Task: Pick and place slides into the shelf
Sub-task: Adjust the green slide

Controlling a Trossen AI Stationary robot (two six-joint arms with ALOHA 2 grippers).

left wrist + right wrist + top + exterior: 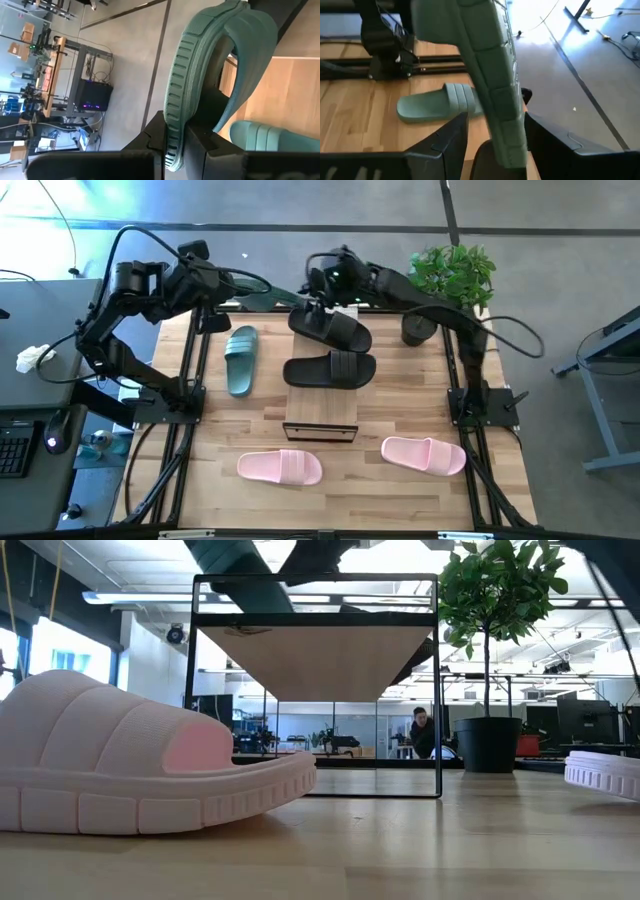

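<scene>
A dull green slide (268, 300) hangs in the air over the table's far edge, between both grippers. My left gripper (175, 142) (243, 298) is shut on it. My right gripper (497, 132) (318, 302) is open, one finger on each side of the slide's other end (507, 130); whether they touch it I cannot tell. The second green slide (240, 360) (440, 102) lies flat on the table's left side. Two black slides (330, 330) (330, 370) lie at the far part of the shelf (320, 412) (320, 655). Two pink slides (280, 468) (424, 455) lie near the table's near edge. My left gripper pinches the green slide's sole (172, 125) at one end, one finger on the underside and the other on the footbed side below the strap (250, 35). The fingers come at a slant from the table's left. The slide is lifted clear and stands on edge, stretching away toward the right arm.
A potted plant (450, 275) stands at the table's far right corner, close behind the right arm. In the low view a pink slide (140, 765) fills the near left. A person (422, 732) sits far back in the room. Bare wood lies between the shelf and the pink slides.
</scene>
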